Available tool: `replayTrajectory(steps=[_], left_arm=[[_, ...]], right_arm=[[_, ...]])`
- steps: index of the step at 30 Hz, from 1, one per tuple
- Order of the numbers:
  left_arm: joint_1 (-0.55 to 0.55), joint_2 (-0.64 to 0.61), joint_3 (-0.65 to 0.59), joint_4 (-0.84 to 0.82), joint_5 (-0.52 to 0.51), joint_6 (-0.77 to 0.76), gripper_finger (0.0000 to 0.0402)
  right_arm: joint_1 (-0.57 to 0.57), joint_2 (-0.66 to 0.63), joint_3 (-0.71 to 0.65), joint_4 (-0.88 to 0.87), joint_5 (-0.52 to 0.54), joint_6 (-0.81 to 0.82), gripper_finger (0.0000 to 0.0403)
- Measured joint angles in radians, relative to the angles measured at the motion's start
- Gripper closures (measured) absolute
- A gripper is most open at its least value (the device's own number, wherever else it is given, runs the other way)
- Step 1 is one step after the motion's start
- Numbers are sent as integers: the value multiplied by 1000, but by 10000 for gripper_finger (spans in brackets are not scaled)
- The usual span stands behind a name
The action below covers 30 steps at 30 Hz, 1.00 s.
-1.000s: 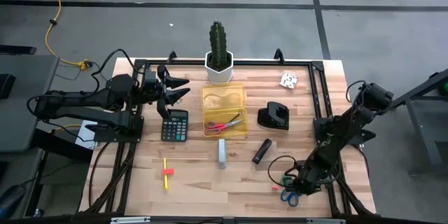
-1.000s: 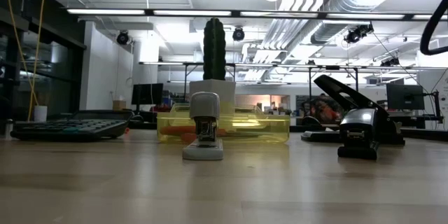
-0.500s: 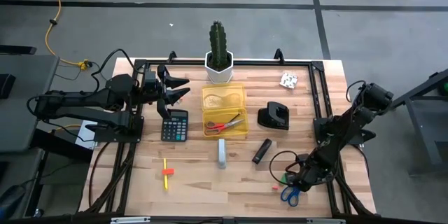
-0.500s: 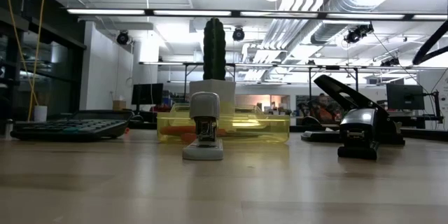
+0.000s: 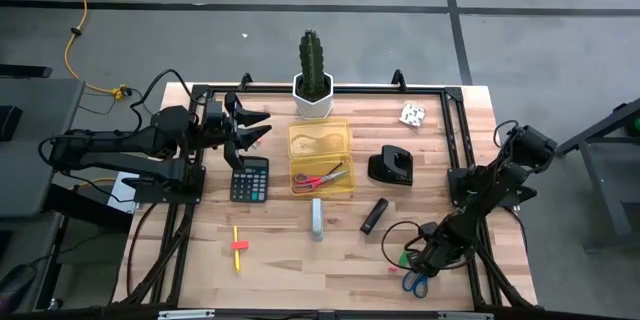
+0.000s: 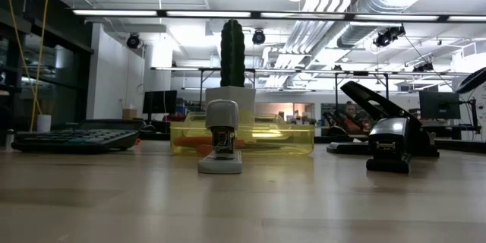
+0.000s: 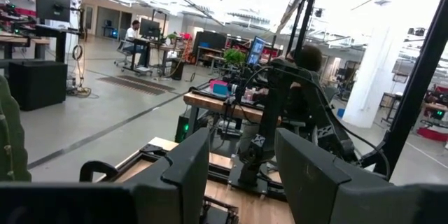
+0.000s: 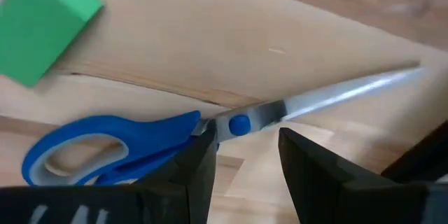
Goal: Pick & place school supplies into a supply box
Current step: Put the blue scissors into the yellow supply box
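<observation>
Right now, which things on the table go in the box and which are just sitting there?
For the job: supply box, red scissors already in it, blue scissors, green eraser, yellow pencil.

Just lying about: cactus pot, calculator, stapler, hole punch.

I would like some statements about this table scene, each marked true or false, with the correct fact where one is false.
1. The red-handled scissors lie inside the yellow supply box. True.
2. The right gripper is closed on the green eraser. False: its fingers are open, at the pivot of the blue-handled scissors, and the eraser lies apart.
3. The black calculator sits beside the box, on the left arm's side. True.
4. The left gripper holds the yellow pencil. False: it is open and empty, above the table's far part.
5. The cactus stands inside the box. False: it stands behind it.
</observation>
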Motion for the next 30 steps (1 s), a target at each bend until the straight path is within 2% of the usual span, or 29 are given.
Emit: replayTrajectory(steps=[5, 12, 19, 22, 25, 30], left_arm=[[0, 0, 0, 1, -2, -3, 252], [0, 0, 0, 1, -5, -3, 252], [0, 0, 0, 0, -27, -3, 252], [0, 0, 0, 1, -27, -3, 252], [0, 0, 0, 1, -27, -3, 252], [0, 0, 0, 1, -27, -1, 252]], right_arm=[[-2, 0, 1, -40, 69, -178, 252], [-2, -2, 1, -66, 102, -401, 252], [3, -105, -12, -171, 141, -486, 252], [25, -189, -7, -191, 160, -416, 252], [52, -258, -7, -190, 228, -280, 252], [89, -268, -6, -252, 342, 4, 252]])
